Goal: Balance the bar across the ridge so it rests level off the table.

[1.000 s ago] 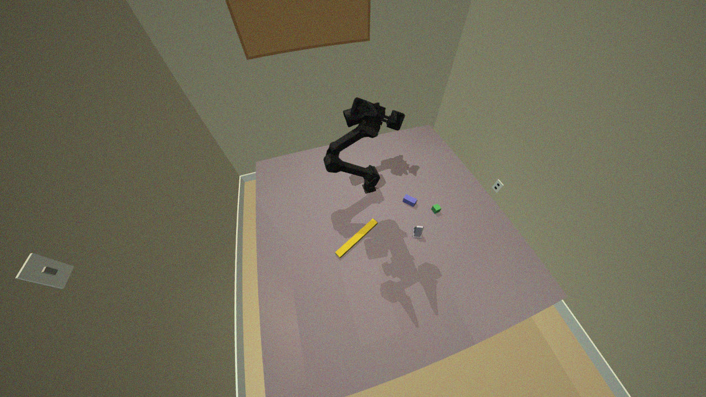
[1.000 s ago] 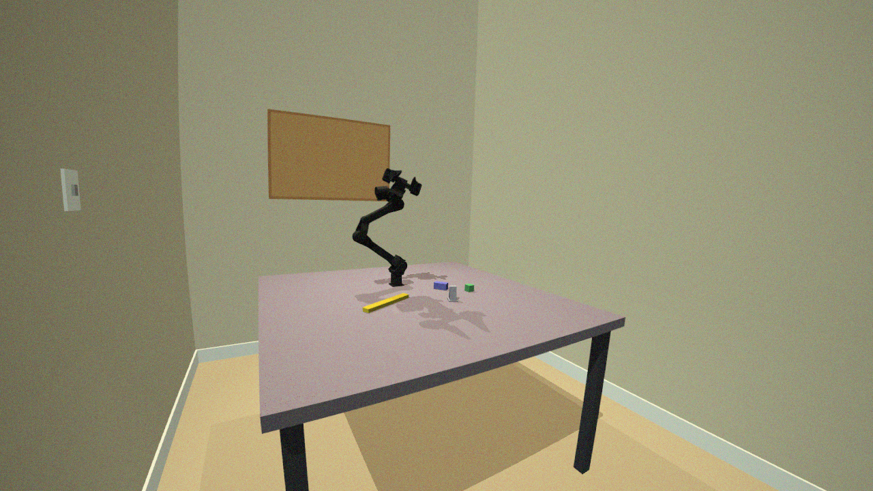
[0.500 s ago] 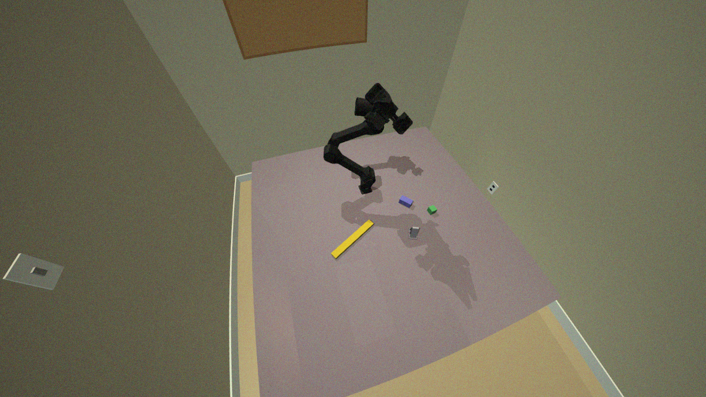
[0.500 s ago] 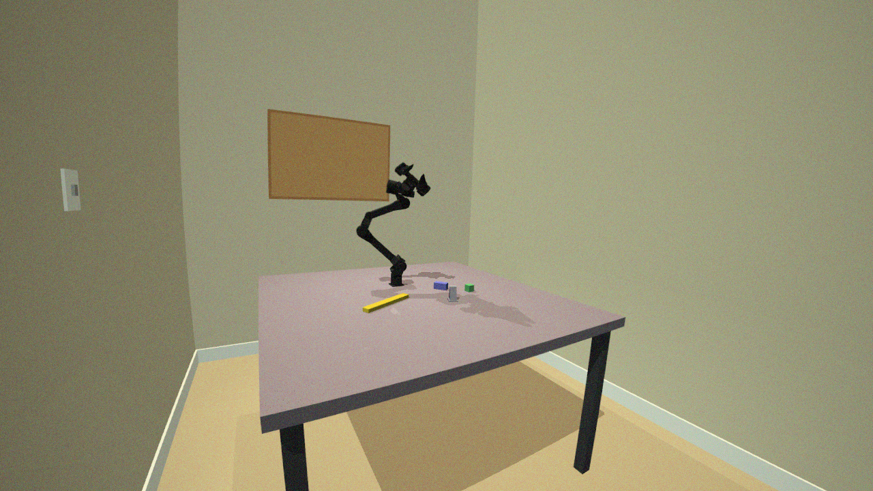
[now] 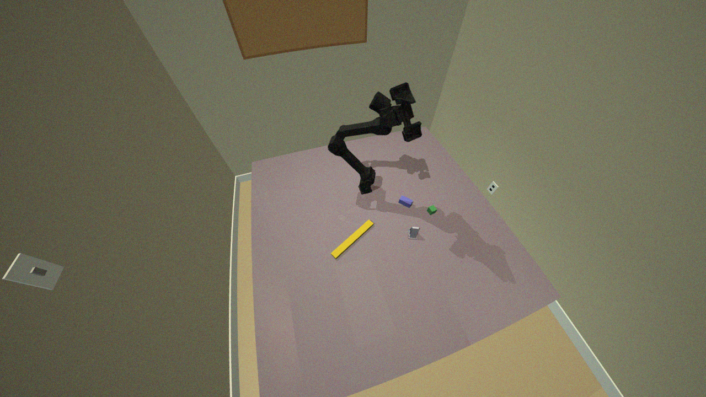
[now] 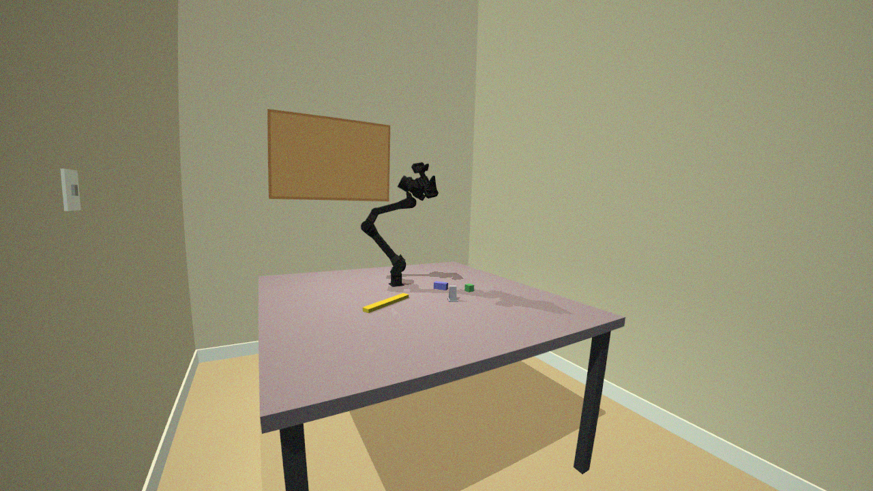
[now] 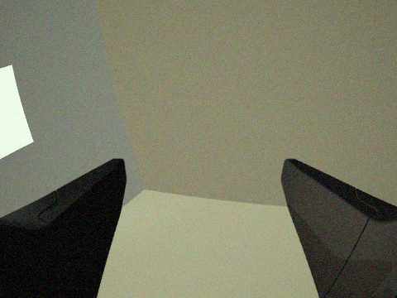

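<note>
my gripper (image 7: 205, 170) is raised high and spread open, nothing between its fingers; my wrist view catches only wall and ceiling, so everything on the bench (image 5: 375, 316) is hidden from it. below, the yellow bar (image 5: 352, 239) lies flat on the bench, well apart from the small grey ridge (image 5: 413, 232). a purple block (image 5: 405, 200) and a green cube (image 5: 432, 209) sit near my base, beyond the ridge.

You have a purple block (image 5: 405, 200) on the table (image 5: 345, 306), with a green cube (image 5: 432, 209) just beside it; a cork board (image 6: 328, 156) hangs on the wall behind the table.
</note>
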Controlling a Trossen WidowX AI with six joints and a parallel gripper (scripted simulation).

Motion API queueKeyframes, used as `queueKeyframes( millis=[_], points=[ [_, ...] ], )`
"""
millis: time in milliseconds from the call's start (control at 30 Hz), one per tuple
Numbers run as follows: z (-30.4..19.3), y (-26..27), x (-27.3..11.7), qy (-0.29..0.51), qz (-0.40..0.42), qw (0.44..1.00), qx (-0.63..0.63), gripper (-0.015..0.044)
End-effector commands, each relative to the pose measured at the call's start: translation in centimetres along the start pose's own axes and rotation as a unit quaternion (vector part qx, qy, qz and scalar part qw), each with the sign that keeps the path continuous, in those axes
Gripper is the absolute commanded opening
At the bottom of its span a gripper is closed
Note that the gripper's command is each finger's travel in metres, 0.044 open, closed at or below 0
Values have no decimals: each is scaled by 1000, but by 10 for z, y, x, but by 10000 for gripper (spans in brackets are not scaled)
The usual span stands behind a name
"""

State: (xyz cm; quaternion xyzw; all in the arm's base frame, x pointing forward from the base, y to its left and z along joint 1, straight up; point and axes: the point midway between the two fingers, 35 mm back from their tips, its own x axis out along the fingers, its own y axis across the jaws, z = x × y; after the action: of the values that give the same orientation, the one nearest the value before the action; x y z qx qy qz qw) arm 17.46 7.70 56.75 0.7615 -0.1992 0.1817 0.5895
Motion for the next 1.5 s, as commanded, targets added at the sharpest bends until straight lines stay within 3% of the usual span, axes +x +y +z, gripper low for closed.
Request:
queueKeyframes(
  millis=[0, 833, 1467],
  points=[
    [-8, -9, 9, 3, -2, 999, -51, 315],
    [-15, -110, 64, 19, -89, 940, -327, 315],
    [41, -216, 94, 50, -244, 833, -493, 315]
  ],
)
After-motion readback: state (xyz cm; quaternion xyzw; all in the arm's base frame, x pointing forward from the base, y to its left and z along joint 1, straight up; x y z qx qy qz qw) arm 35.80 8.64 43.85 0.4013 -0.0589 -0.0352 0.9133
